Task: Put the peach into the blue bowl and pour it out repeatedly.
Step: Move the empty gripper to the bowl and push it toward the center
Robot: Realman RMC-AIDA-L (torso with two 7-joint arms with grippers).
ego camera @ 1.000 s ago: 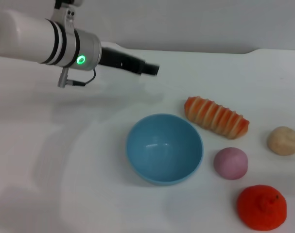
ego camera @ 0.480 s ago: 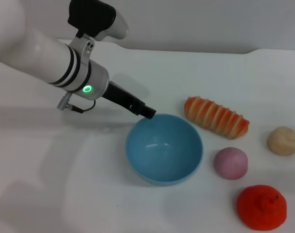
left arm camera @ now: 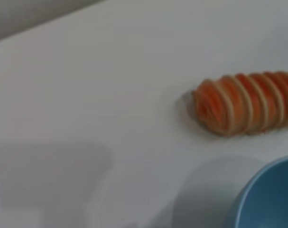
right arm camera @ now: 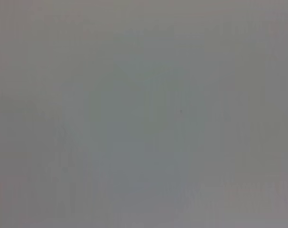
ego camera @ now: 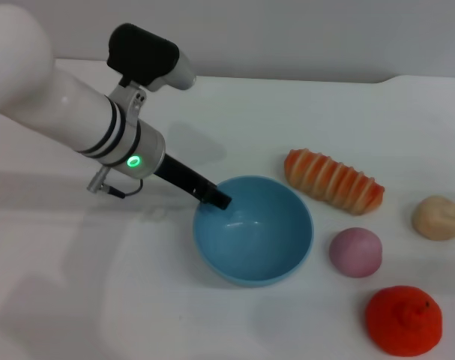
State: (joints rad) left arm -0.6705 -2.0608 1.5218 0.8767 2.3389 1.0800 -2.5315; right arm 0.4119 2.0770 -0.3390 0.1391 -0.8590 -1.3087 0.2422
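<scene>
While the left arm reaches in from the robot's left side, its dark tool (ego camera: 218,199) sits at the back-left rim of the blue bowl (ego camera: 257,251), the tip right at the rim or just over it — whether it touches the plastic cannot be told. Nor can I tell whether the tool is spread or pressed together; only one narrow black tip shows in the head view, and the left wrist view shows no fingers at all. A green light glows on the wrist just behind the tool.

The bowl stands upright on the white table (ego camera: 137,300), its inside bare. The peach (ego camera: 355,251) lies on the table beyond the bowl from the tool, just beside the bowl's far wall, apart from the tool and gripped by nothing. Farther off the same way rests a beige round lump (ego camera: 438,217), and nearer the robot than the peach sits an orange-red bumpy fruit (ego camera: 403,320). A ridged, orange-and-cream striped loaf (ego camera: 333,181) lies on its side past the bowl's back rim, near it but apart — the left wrist view shows one end of it with a curve of the bowl's rim close by.

The right tool is not in sight; its wrist view shows only a plain grey field.
</scene>
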